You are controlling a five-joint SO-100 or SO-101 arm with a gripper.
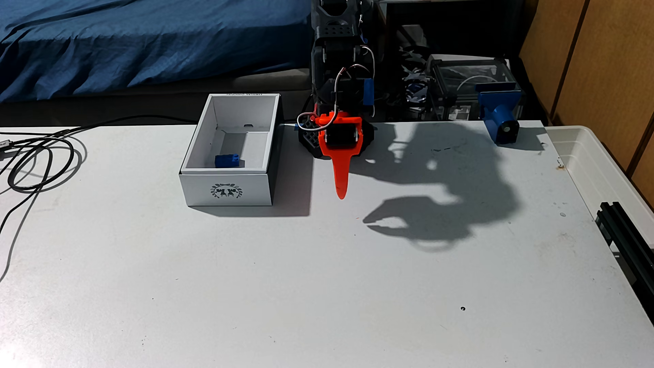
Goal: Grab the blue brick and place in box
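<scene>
A black cable (39,166) is seen coiled on the white table (318,283) at the left. A blue clamp-like part (499,116) is fixed at the far right edge, beside a translucent tub (598,170). A blue bedsheet (141,42) is spread behind.

A white table (318,283) carries the box (226,191), looped black cables (42,166) and a blue clamp-like part (500,124).

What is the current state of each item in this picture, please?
blue brick: lying inside the box, near its front wall.
box: open-topped, upright on the table.
claw: empty, pointing down beside the box; open or shut unclear.
cables: loosely coiled.
</scene>
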